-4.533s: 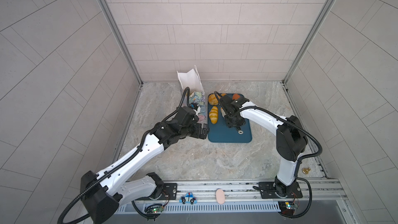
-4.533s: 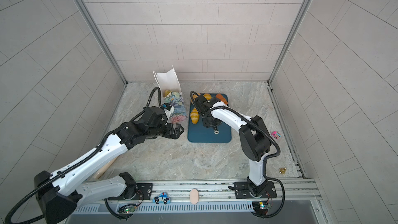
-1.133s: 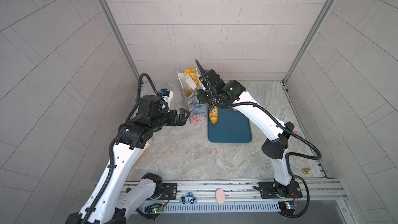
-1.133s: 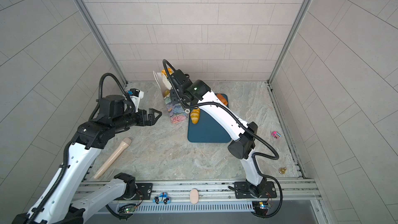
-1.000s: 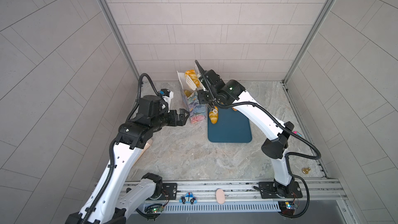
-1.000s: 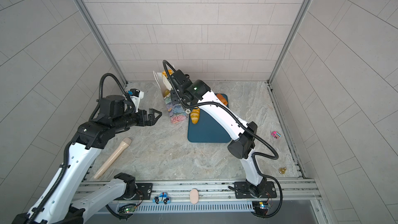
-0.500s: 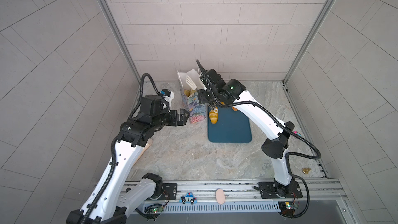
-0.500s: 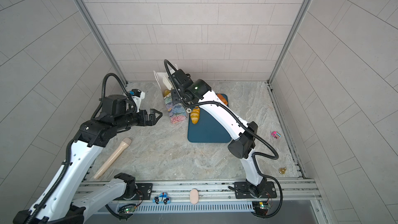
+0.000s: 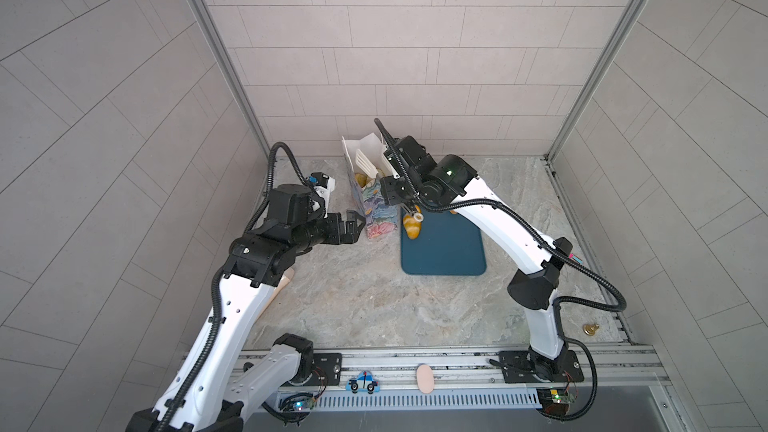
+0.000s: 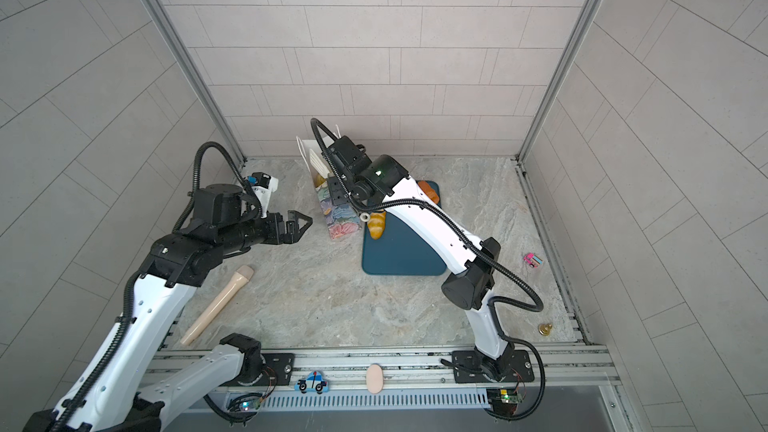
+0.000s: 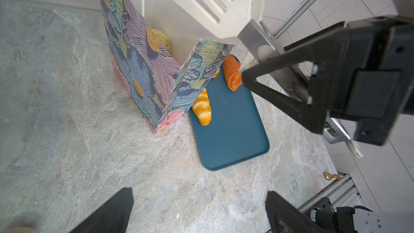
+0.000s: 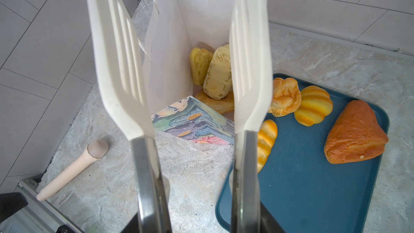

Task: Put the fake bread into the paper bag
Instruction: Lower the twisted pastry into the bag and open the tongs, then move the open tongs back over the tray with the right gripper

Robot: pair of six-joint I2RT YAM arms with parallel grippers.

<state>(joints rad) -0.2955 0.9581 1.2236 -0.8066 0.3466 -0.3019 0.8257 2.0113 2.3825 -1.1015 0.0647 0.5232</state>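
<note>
Bread (image 12: pixel 217 72): we count three pieces visible inside bag (image 11: pixel 143 63), four outside on tray (image 12: pixel 302 193) just beside bag. Croissant (image 11: pixel 202 108) lies tight against bag's base. Tongs (image 12: pixel 121 63) hang over bag's mouth, blades apart, nothing between. Right claw (image 9: pixel 399 195) grips tongs' handles, partly closed around them. Left claw (image 10: pixel 302 226) gapes wide, empty, near bag, not touching.

Risks, as we judge:
- blade snags bag's rim on exit, tips unheld bag
- grabbing croissant shoves bag
- glossy pieces slip from flat blades

We want left claw steadying bag first.
</note>
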